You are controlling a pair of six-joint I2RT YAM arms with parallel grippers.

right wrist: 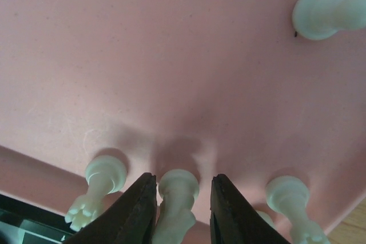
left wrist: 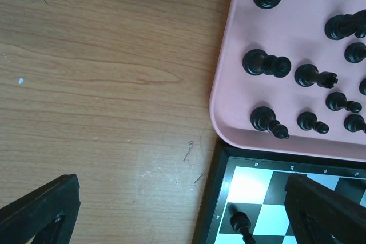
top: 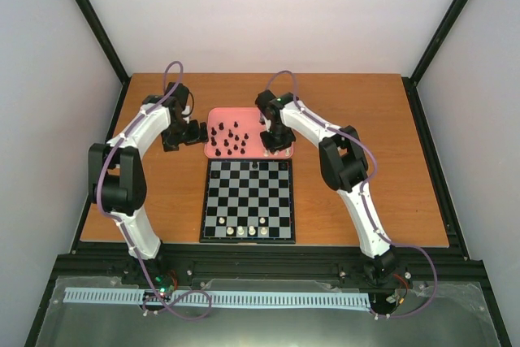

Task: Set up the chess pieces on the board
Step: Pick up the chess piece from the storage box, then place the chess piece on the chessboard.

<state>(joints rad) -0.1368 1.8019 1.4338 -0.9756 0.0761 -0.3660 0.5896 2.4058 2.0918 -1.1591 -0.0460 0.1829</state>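
Observation:
The board point(top: 248, 194) lies in the middle of the table, with several cream-white chess pieces point(top: 241, 232) on its near row and a black one point(top: 254, 166) on its far row. Several black pieces point(top: 231, 140) stand in the pink tray point(top: 213, 129) behind it. My right gripper point(top: 276, 142) is down in the tray's right end. In the right wrist view its jaws point(right wrist: 184, 180) straddle a white piece point(right wrist: 178, 194): the left finger is against it and a gap shows on the right. My left gripper point(left wrist: 182, 184) hangs open over the bare wood just left of the tray, holding nothing.
More white pieces point(right wrist: 106, 175) point(right wrist: 289, 195) stand close on either side of the straddled one, and another point(right wrist: 326, 12) stands farther off. Black pieces point(left wrist: 266, 64) crowd the tray's left part point(left wrist: 309, 32). A black pawn point(left wrist: 241, 224) stands on the board's corner file. Bare wood lies left of the board.

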